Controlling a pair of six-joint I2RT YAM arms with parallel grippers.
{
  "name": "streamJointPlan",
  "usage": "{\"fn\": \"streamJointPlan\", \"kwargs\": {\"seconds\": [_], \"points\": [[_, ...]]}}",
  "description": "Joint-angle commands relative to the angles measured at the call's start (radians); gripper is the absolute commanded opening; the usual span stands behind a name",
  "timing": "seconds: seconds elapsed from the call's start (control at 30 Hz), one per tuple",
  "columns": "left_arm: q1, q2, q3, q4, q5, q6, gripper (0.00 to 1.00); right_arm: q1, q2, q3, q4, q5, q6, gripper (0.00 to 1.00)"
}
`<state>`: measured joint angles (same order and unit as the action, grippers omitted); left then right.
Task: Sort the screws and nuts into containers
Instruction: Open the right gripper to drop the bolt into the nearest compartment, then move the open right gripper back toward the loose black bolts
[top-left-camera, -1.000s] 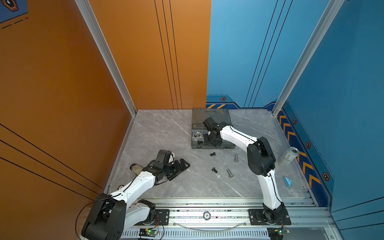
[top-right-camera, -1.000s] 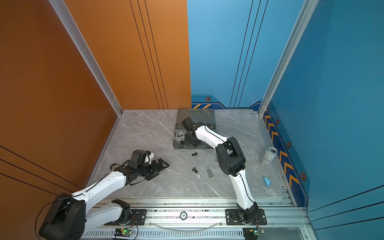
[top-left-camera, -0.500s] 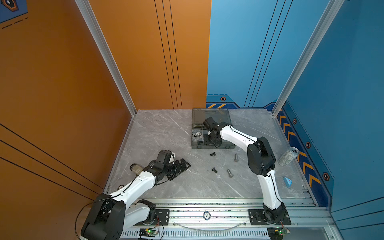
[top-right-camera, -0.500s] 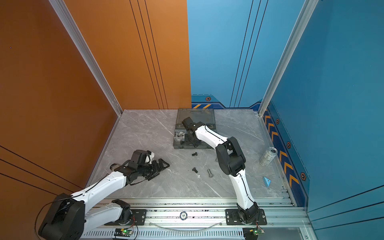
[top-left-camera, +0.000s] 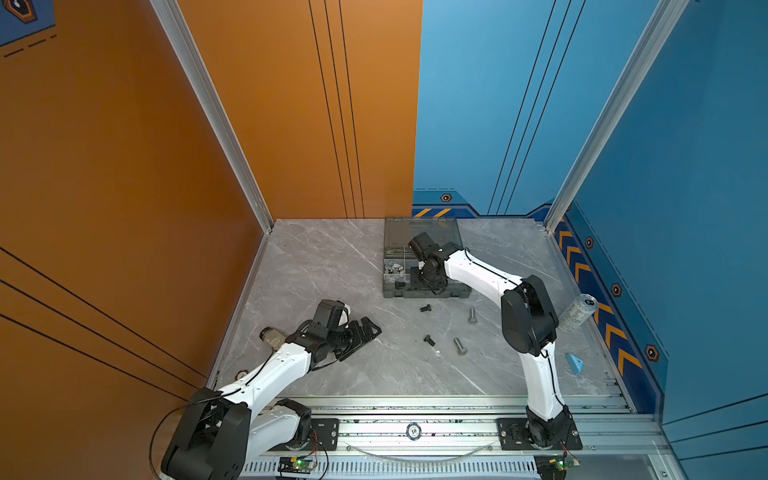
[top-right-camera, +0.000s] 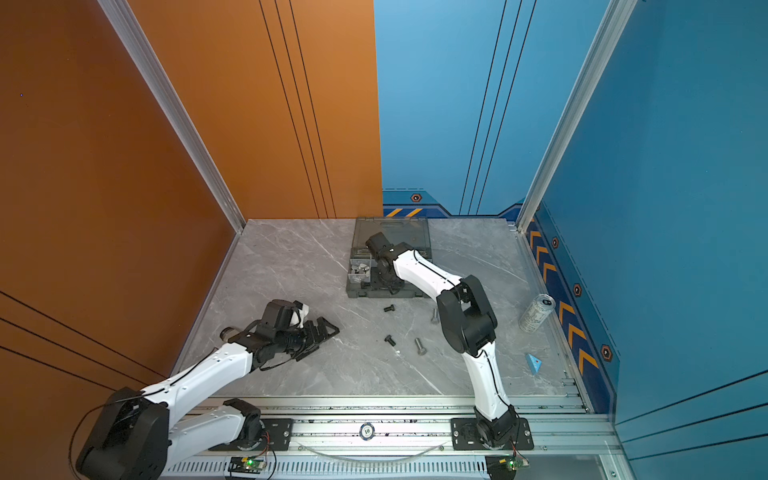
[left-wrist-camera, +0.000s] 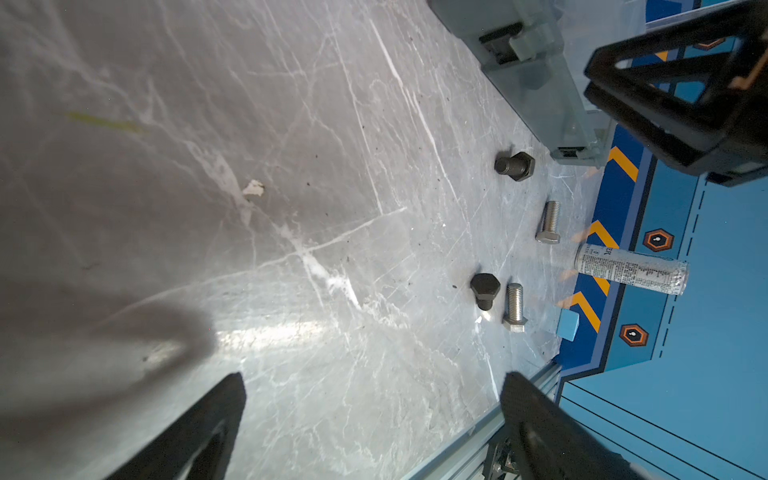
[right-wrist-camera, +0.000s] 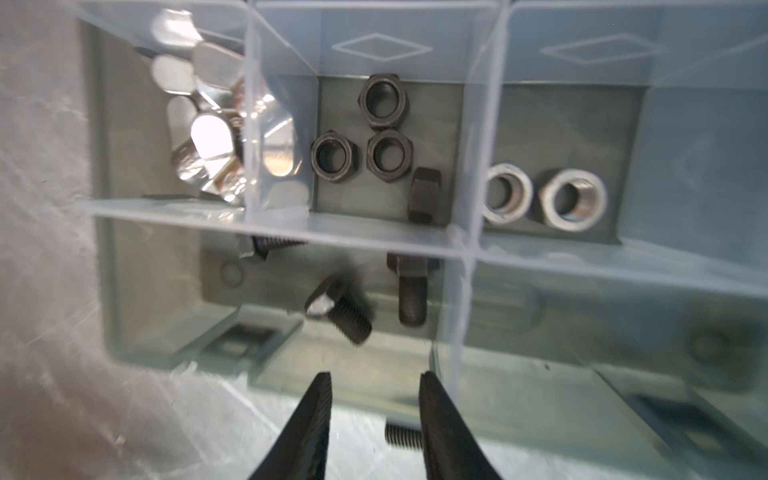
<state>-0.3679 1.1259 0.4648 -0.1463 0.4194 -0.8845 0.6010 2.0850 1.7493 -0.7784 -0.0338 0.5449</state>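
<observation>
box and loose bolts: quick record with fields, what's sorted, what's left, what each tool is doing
box: lid open, far side of table
wing nuts: own compartment
black nuts: four, next compartment
silver nuts: two, compartment after that
boxed black bolts: three seen, one blurred
loose black bolts: two, on table in front of box
loose silver bolts: two, same area
right tool: over bolt compartment, open, empty
left tool: open, empty, left of loose bolts

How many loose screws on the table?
4. Black screw by the organizer box, silver screw beside it; second black screw and second silver screw nearer the rail. More may be hidden.
</observation>
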Motion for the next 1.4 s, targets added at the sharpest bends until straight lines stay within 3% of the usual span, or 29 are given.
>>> {"fn": "streamJointPlan", "kwargs": {"seconds": [0.0, 0.63, 1.37], "points": [[-0.015, 0.000, 0.023, -0.006, -0.023, -0.009, 0.98, -0.004, -0.111, -0.053, -0.041, 0.003, -0.026, 0.39], [-0.072, 0.045, 0.051, 0.008, -0.051, -0.014, 0.98, 0.057, -0.455, -0.488, -0.069, -0.039, -0.211, 0.51], [-0.112, -0.003, 0.039, -0.022, -0.098, -0.036, 0.98, 0.092, -0.513, -0.578, -0.076, -0.037, -0.314, 0.58]]}}
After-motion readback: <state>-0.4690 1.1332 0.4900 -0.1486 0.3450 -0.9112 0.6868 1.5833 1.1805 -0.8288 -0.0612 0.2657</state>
